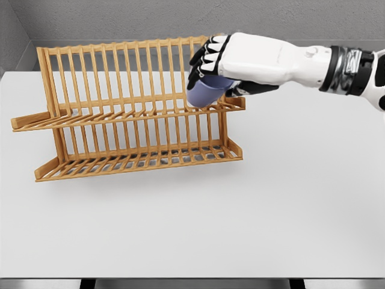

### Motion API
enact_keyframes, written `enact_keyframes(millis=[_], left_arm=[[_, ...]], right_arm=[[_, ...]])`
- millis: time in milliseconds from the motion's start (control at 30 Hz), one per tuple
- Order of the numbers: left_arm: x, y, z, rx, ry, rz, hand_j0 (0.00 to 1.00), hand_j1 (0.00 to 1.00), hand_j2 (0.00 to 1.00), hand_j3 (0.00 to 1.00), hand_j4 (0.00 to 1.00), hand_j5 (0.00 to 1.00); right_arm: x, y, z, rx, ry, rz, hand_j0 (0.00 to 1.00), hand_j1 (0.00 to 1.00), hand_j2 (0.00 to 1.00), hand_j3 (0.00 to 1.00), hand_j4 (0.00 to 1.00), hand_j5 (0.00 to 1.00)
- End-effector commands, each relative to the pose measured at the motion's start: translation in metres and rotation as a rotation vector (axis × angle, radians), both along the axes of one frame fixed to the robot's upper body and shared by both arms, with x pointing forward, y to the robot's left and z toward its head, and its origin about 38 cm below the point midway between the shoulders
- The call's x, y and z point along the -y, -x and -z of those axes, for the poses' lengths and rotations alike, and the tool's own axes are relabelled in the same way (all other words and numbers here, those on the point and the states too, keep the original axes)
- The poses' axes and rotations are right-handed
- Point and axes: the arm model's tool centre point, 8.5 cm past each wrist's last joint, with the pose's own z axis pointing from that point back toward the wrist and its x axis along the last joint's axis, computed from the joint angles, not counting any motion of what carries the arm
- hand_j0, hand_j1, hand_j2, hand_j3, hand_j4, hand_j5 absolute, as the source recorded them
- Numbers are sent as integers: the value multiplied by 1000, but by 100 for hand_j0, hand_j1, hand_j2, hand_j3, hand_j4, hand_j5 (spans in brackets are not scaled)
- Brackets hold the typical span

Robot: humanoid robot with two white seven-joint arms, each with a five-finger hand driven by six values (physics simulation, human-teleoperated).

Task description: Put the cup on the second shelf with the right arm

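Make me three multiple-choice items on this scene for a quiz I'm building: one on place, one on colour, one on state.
1. Where is the cup?
A. at the right end of the upper shelf
B. on the table
C. on the lower shelf

2. What colour is the cup?
A. red
B. blue-violet
C. green

3. What is the right hand doing?
A. resting open on the table
B. pointing
C. grasping the cup

Answers: 1 A, it is over that shelf's right end; 2 B, its side shows below the fingers; 3 C, the fingers wrap it.

A white table (271, 198) carries a wooden two-tier rack (129, 114).
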Motion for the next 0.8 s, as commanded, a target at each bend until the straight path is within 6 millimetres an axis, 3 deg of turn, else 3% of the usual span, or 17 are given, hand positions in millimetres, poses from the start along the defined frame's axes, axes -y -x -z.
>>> enact_keyframes(millis=[0, 233, 267, 300, 333, 767], left_arm=[[0, 0, 0, 0, 0, -1, 100, 100, 100, 100, 100, 100], [0, -1, 0, 2, 0, -1, 100, 100, 100, 100, 100, 100], [0, 0, 0, 0, 0, -1, 100, 100, 100, 100, 100, 100], [0, -1, 0, 2, 0, -1, 100, 100, 100, 100, 100, 100], [0, -1, 0, 2, 0, -1, 100, 100, 100, 100, 100, 100], [0, 0, 0, 0, 0, -1, 100, 100, 100, 100, 100, 100]], right_arm=[[0, 1, 3, -10, 9, -4, 68, 68, 68, 68, 68, 68], [-1, 1, 9, -23, 19, -5, 69, 69, 69, 69, 69, 69], [-1, 1, 9, -22, 19, -5, 77, 77, 77, 77, 77, 77], [-1, 1, 9, -22, 19, -5, 96, 96, 96, 96, 96, 96], [-1, 1, 9, -22, 18, -7, 100, 100, 100, 100, 100, 100], [2, 2, 10, -20, 26, -8, 100, 100, 100, 100, 100, 100]])
